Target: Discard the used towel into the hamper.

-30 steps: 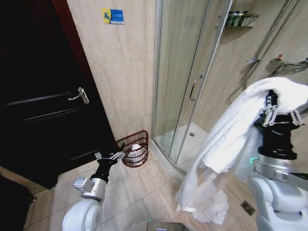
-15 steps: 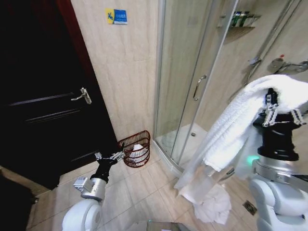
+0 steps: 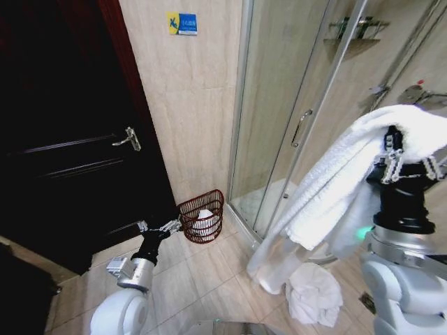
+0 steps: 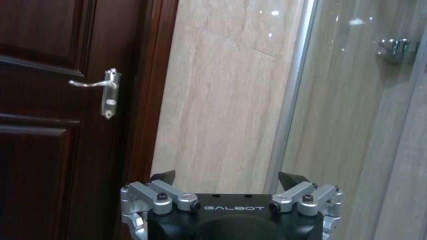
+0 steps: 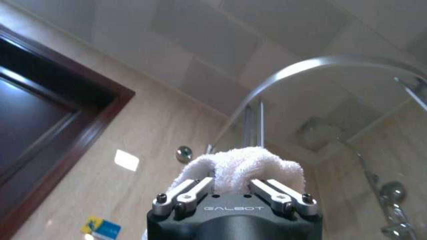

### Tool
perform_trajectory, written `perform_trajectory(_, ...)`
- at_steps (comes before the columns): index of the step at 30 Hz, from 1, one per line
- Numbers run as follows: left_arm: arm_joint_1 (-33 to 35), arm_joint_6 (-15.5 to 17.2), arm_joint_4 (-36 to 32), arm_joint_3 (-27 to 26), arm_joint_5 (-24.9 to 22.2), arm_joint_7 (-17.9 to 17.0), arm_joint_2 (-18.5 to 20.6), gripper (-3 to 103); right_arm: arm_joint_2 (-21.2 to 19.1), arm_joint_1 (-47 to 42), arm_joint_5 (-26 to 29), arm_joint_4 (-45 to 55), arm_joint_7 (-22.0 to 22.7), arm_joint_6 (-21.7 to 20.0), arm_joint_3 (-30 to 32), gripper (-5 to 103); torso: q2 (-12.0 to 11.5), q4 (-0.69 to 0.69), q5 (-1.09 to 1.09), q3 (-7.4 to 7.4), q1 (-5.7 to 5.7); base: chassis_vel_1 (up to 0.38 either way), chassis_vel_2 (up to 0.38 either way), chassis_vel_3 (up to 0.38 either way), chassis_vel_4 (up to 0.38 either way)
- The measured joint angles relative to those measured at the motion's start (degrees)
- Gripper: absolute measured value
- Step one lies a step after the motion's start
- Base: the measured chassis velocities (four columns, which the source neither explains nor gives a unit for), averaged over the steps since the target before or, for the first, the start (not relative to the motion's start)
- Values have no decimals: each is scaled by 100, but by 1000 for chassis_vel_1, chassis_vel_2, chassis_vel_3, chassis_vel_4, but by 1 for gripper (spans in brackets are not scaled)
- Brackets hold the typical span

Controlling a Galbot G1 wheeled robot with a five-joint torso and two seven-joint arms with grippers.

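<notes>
one white towel (image 3: pixel 335 188) hangs from the raised right gripper (image 3: pixel 405 157), fingers pinching it; left gripper (image 3: pixel 166 227), fingers spread, sits low near the hamper (image 3: pixel 202 218) by the far wall.

1. Towel (image 3: pixel 328 188): white terry cloth, thick, nubby loop pile, matt.
2. Hamper (image 3: pixel 202 216): dark reddish-brown openwork wire or wicker, can't tell which; slight sheen.
3. Door (image 3: pixel 63 139): dark wood, glossy varnish; lever handle (image 3: pixel 129 138) w/ brushed metal.
4. Wall (image 3: pixel 188 105) & floor tiles (image 3: pixel 202 279): beige stone-look, smooth, semi-gloss.
5. Shower screen (image 3: pixel 279 105): clear glass, polished metal frame.
6. Right gripper (image 5: pixel 233 192): matt black body, satin metal fingers.
</notes>
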Motion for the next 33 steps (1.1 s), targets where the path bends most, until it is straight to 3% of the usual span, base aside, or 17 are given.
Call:
perform_trajectory(18,0,0,0,0,0,0,1,100,-640,1214,423,-376,-1,-247,-213,7,0,0,-1,0,0,61,67,63,57)
perform_trajectory(33,0,0,0,0,0,0,0,100,-753,1887,508,-926,-70,-250,-398,7,0,2,-2,0,0,115,124,116,117)
